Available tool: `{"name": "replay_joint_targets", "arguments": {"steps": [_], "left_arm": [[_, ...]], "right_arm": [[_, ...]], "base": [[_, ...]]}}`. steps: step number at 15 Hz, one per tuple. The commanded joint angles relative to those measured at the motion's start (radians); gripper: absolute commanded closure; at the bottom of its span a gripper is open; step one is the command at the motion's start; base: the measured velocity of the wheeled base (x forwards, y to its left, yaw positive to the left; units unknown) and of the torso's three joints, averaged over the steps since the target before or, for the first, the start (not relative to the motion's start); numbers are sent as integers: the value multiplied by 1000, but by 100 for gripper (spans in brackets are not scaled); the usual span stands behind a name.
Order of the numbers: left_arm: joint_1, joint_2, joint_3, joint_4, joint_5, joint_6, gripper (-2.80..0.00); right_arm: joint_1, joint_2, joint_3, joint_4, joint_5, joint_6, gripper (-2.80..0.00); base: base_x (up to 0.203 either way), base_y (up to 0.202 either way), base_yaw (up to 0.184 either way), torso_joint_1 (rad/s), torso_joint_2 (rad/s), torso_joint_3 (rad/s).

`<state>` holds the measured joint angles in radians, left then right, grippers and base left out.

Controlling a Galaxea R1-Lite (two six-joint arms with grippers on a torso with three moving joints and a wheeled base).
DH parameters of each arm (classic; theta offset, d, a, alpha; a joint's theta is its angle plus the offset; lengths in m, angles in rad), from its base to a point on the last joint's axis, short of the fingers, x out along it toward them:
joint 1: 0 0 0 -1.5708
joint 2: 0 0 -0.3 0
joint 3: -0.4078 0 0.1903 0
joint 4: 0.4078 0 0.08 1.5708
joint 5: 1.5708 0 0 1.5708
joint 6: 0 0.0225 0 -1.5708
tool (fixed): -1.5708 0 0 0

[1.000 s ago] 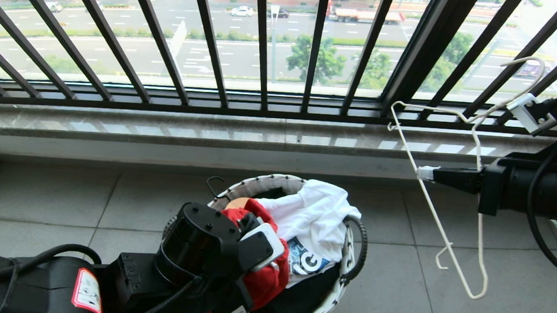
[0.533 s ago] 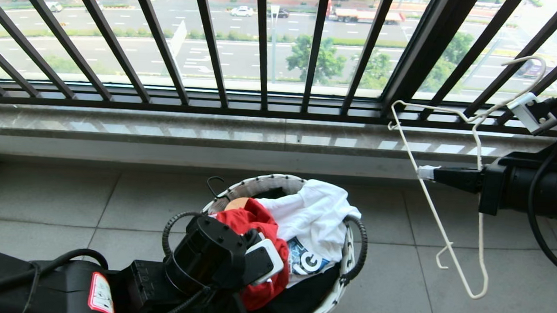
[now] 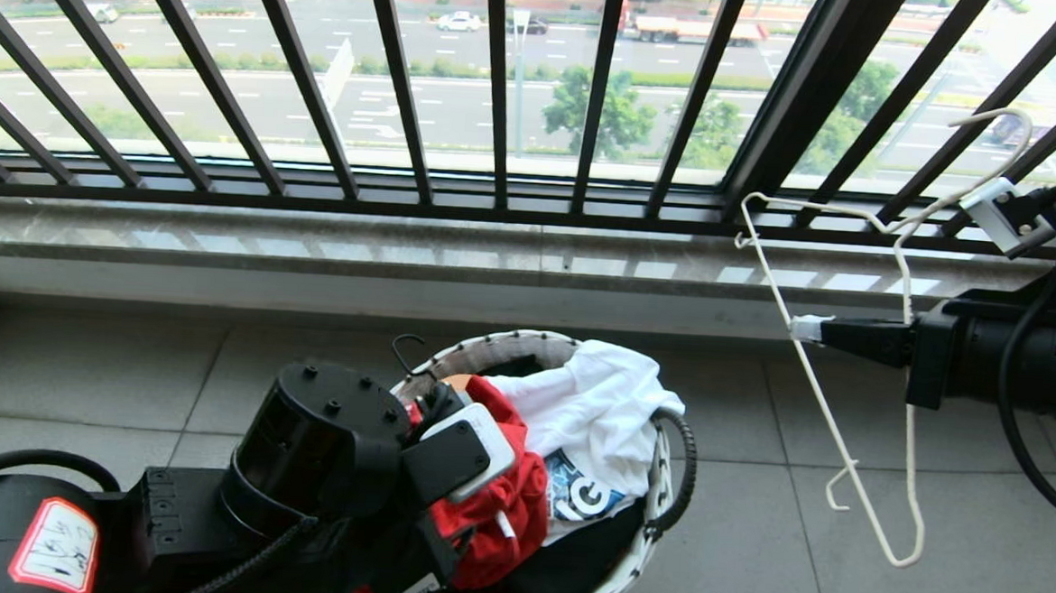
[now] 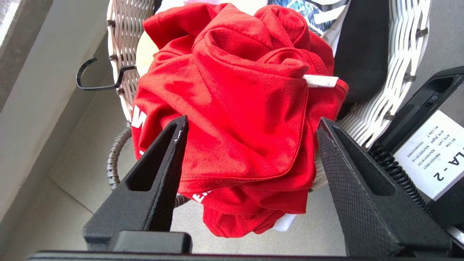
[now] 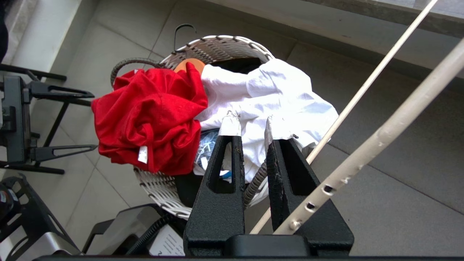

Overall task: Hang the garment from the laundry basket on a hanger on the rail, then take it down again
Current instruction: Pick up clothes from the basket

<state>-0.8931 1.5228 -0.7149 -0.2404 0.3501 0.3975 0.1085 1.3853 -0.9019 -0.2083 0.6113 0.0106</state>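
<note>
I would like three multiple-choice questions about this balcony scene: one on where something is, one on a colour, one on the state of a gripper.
1. Where does the red T-shirt lie?
A. on the window ledge
B. on the laundry basket, draped over its rim
C. on the hanger

2. What colour is the T-shirt lying beside the red one?
A. white
B. green
C. yellow

3. How does the left gripper stand?
A. shut on the red T-shirt
B. shut on the hanger
C. open, apart from the cloth

Key: 1 B, the head view shows it bunched over the rim. 2 A, white with blue print. 3 C, the left wrist view shows both fingers spread wide; the right gripper holds the hanger.
</note>
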Motion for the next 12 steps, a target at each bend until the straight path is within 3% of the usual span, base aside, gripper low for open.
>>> {"name": "replay_joint_targets", "arguments": {"steps": [1, 4, 8, 12], "left_arm": [[35, 3, 3, -2, 3, 30, -280], [79, 5, 19, 35, 0, 87, -280], [79, -75, -8, 242, -62, 93, -280], [94, -32, -7, 238, -61, 99, -280]], "right_arm": [[0, 3, 0, -2, 4, 0, 0], [0, 5, 0, -2, 4, 0, 0], [0, 6, 0, -2, 4, 0, 0], [0, 6, 0, -2, 4, 0, 0]], "base": [[0, 0, 0, 0, 0, 0], [0, 0, 0, 0, 0, 0], [0, 0, 0, 0, 0, 0], [0, 0, 0, 0, 0, 0]]}}
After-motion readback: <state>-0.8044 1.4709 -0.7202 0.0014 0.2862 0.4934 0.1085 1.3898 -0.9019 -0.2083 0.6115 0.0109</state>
